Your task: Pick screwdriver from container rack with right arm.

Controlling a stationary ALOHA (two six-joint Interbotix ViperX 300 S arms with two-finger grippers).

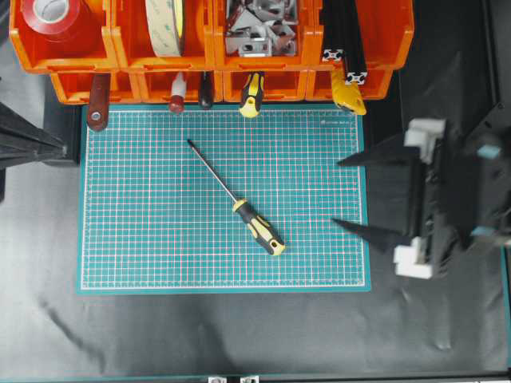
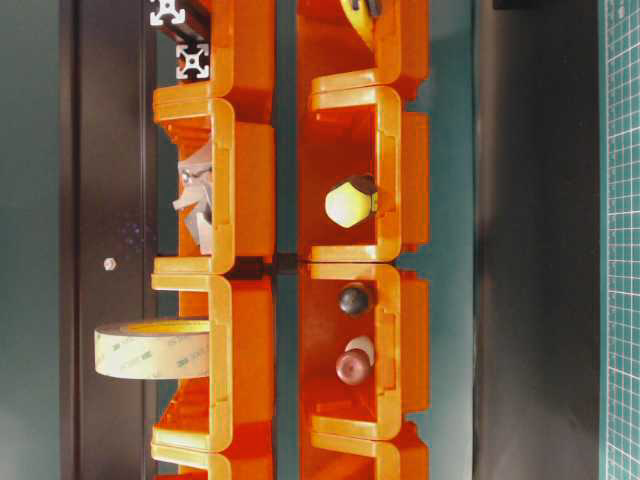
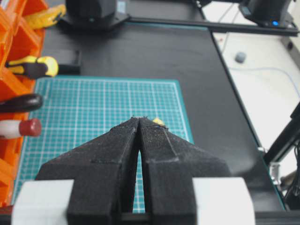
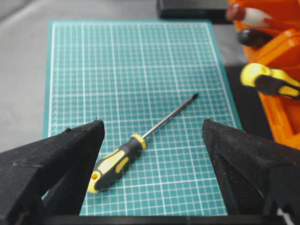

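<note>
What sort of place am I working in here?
Most likely a workshop bench set up for a robot: orange tool bins holding tape and handled tools, a green cutting mat, and a screwdriver lying loose on it.

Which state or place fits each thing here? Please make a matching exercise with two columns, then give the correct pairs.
Things
1. screwdriver
2. right gripper
3. left gripper
4. red tape roll

States or places
A. shut
B. in the top left bin of the container rack
C. lying on the green cutting mat
D. open, holding nothing

Pairs: 1-C, 2-D, 3-A, 4-B
</note>
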